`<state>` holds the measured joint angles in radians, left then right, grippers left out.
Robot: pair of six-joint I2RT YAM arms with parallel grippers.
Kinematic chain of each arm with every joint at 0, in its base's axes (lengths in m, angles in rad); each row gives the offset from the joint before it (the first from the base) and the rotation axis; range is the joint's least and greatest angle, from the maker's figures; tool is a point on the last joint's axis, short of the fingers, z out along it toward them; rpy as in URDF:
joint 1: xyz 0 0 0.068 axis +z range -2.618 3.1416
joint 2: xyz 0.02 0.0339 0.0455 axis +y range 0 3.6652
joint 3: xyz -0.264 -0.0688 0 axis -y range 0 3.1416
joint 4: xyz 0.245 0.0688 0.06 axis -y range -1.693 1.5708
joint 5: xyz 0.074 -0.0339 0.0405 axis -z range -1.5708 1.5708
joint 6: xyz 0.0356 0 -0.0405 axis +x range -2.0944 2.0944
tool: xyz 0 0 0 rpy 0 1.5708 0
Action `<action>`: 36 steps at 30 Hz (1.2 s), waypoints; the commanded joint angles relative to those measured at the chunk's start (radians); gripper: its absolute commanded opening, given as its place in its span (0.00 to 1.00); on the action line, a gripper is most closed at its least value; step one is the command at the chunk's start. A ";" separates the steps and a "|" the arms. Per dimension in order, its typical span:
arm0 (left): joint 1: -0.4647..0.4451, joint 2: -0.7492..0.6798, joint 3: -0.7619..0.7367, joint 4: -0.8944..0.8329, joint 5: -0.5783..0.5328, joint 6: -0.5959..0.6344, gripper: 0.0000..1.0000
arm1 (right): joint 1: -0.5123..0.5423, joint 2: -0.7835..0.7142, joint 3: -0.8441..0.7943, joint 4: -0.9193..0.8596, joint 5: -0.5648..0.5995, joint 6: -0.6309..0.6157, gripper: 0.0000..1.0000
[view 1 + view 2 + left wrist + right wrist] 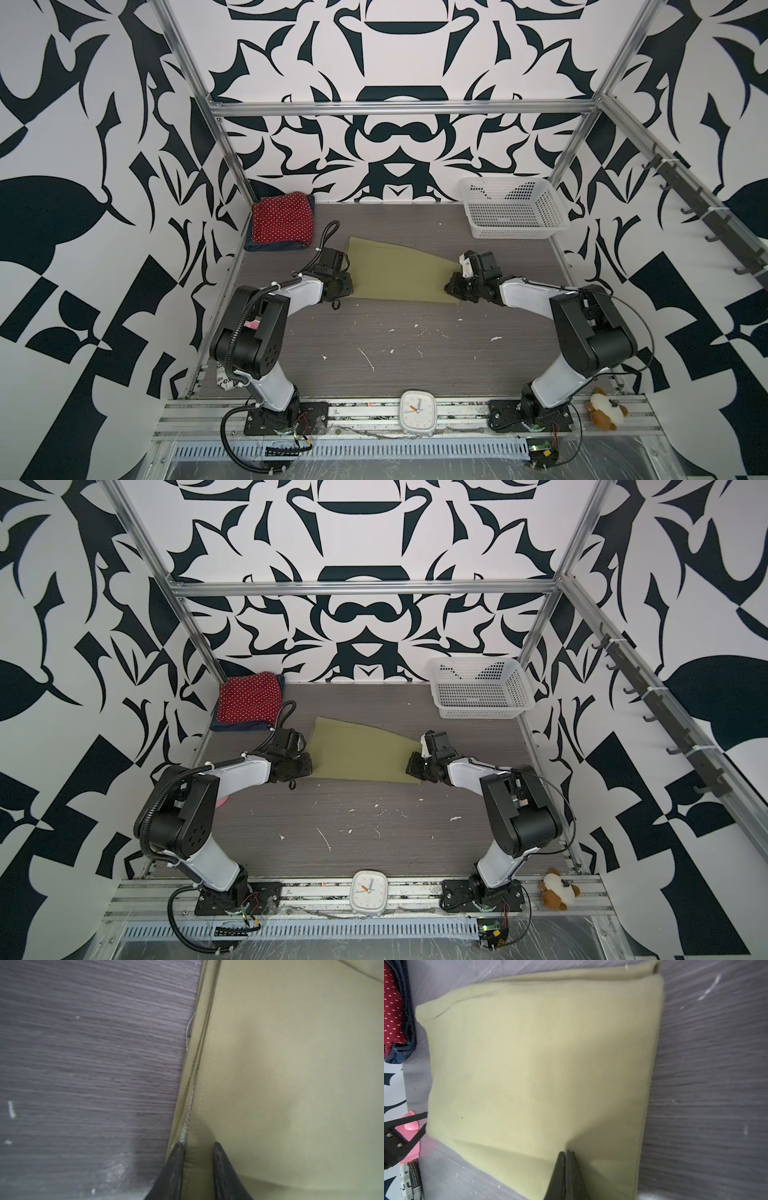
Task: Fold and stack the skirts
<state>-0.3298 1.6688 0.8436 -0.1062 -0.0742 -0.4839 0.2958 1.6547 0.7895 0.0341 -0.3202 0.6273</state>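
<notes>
**Item: olive-green skirt, on the desk and ready to fold**

**Location.** The olive-green skirt [399, 270] lies flat across the middle-back of the desk [415, 345], wider end toward the left arm and narrower end toward the right. The red dotted skirt [282, 222] sits folded on the denim skirt [274, 248] in the back-left corner, near the olive one but apart from it.

**Handling.** It is probably light, limp woven cloth. It has no stiffness and should sag between two held points and drag on the wood. The layered edges may slide apart if only the top layer is caught. The stitched hem is thicker and looks like the best place to grip.

**Grips.**
- Left end effector [198, 1145]: the jaws stand apart, straddling the hem seam at the cloth's border, and have not pinched it.
- Right end effector [566, 1152]: the tips are closed together on the narrow end. The cloth puckers up to them, so it looks like a thin pinch.

**Edges and room.**
- There is plenty of bare desk in front of the skirt, toward the arm bases.
- Behind it, the wall is close.
- The white basket [515, 224] fills the back-right corner.
- The stack sits tight in its corner against the frame post, so placing the skirt there likely needs a careful approach.
</notes>
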 commanded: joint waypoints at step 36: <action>-0.192 -0.065 -0.097 0.084 -0.059 -0.133 0.13 | 0.149 0.072 0.115 0.020 0.001 0.040 0.00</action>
<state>-0.5343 1.6573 0.7738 0.0418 -0.0563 -0.6121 0.4519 1.7809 0.9024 0.0643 -0.3618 0.6888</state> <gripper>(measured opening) 0.130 0.046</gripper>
